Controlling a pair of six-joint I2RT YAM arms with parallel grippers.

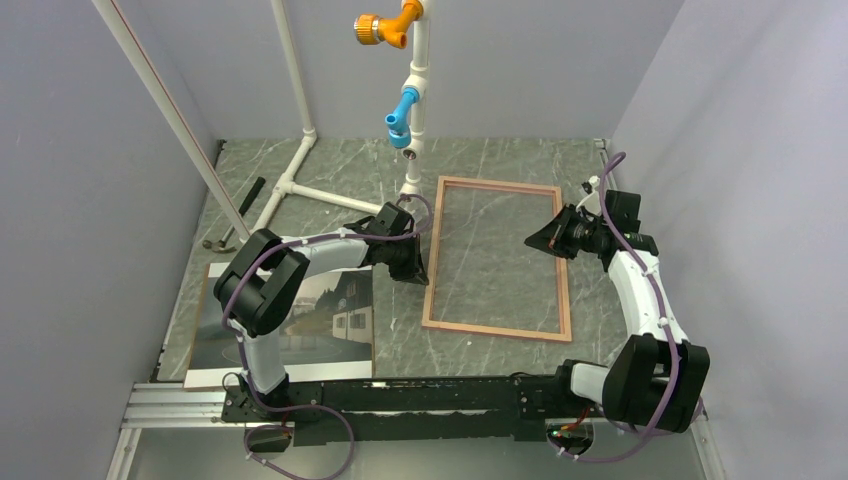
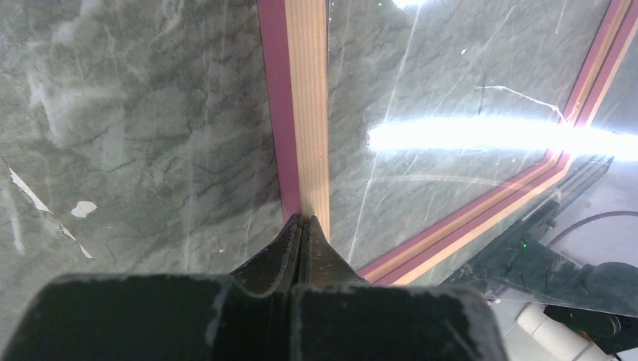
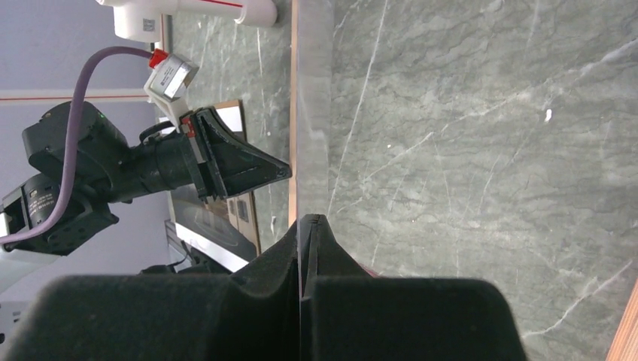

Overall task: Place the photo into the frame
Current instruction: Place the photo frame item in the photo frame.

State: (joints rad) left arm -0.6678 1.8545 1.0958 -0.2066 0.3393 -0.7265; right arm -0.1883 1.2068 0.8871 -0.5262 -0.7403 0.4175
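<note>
The frame [image 1: 434, 260] lies flat on the marble table right of centre, tan wood side up; its pink edge and tan left bar [image 2: 308, 113] show in the left wrist view. My left gripper [image 1: 418, 277] [image 2: 305, 219] is shut, empty, its tips against that left bar. My right gripper [image 1: 530, 240] [image 3: 310, 218] reaches in over the right bar, turned on its side. It is shut on the thin edge of the clear pane [image 3: 312, 113]. The photo [image 1: 340, 310] lies at the near left, partly under my left arm.
A brown backing board [image 1: 207, 300] sticks out from under the photo. The white pipe stand [image 1: 300, 190] with blue and orange fittings [image 1: 402, 110] stands at the back. A hammer [image 1: 235, 215] lies at the left wall. Grey walls close in both sides.
</note>
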